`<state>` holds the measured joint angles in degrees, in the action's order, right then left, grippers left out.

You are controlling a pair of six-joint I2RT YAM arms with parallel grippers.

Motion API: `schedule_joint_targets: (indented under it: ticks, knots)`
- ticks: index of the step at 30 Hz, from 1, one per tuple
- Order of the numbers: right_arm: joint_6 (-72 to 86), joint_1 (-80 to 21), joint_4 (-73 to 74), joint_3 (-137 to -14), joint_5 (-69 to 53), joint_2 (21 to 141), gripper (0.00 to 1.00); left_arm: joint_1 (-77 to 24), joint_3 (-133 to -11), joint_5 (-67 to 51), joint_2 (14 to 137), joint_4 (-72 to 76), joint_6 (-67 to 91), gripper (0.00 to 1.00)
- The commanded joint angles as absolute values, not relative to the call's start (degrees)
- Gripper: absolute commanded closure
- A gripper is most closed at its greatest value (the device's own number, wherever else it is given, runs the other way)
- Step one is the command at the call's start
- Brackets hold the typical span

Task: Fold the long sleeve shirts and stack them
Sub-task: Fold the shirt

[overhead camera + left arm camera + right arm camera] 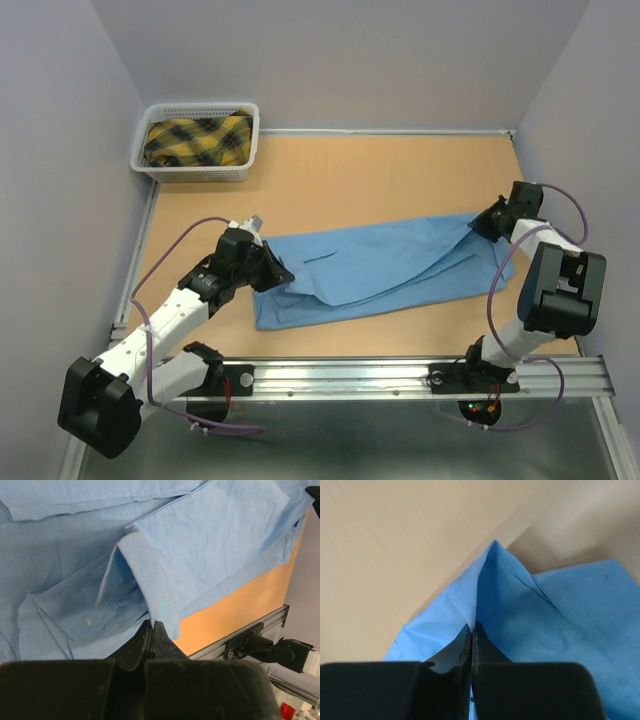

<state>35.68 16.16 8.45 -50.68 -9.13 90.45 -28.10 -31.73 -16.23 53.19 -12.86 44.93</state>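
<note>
The left gripper point(152, 625), its two black fingers pressed together, is pinching the stitched edge of a folded band of the plain light blue button-front cloth shirt point(225, 540). A small clear button point(87, 621) is showing on the cloth just beside that pinch. The right gripper point(471, 627) is likewise clamping its black fingers tight on the shirt, and the cloth is tenting up into a sharp peak right at the tips. From above, the shirt is lying as a long, loosely folded strip across the middle of the flat tan wooden tabletop point(380, 175). The left gripper is gripping the shirt's left end and the right gripper is gripping its far right corner, so the garment is stretching between the two arms. Bare tabletop is showing all around the shirt. A silver aluminium rail point(400, 375) carrying the arm bases is running along the shirt's near side, close to the hem but apart from it. Well beyond the shirt's left end, toward the far side, a white plastic mesh basket point(195, 172) is standing with a yellow and black plaid cloth point(198, 140) bundled inside it.
</note>
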Motion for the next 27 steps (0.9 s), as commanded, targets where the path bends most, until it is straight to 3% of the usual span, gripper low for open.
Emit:
schedule_joint_targets:
  ticks: [1,8,15,20,23,27]
  knots:
    - [34.3,19.1,4.6,-57.5,-11.8,93.0,0.99,-28.5,-36.4,-15.8,55.1,-7.7,40.5,1.0]
    - [34.2,21.1,4.2,-62.5,-18.7,99.0,0.99,-29.7,-40.1,-19.6,58.2,-4.2,38.3,1.0]
    - [35.4,22.0,3.1,-63.7,-21.3,105.0,0.95,-33.1,-33.6,-24.4,60.3,3.2,41.1,1.0]
    - [35.9,22.1,3.3,-62.3,-18.0,102.7,0.8,-34.5,-31.4,-23.8,62.3,3.6,43.2,1.0]
    - [34.2,22.1,3.4,-61.0,-16.6,98.1,0.54,-34.6,-30.6,-22.8,60.9,3.4,43.6,1.0]
    - [33.3,22.0,4.4,-59.1,-16.9,91.5,0.36,-34.6,-31.5,-20.7,58.7,2.5,42.8,1.0]
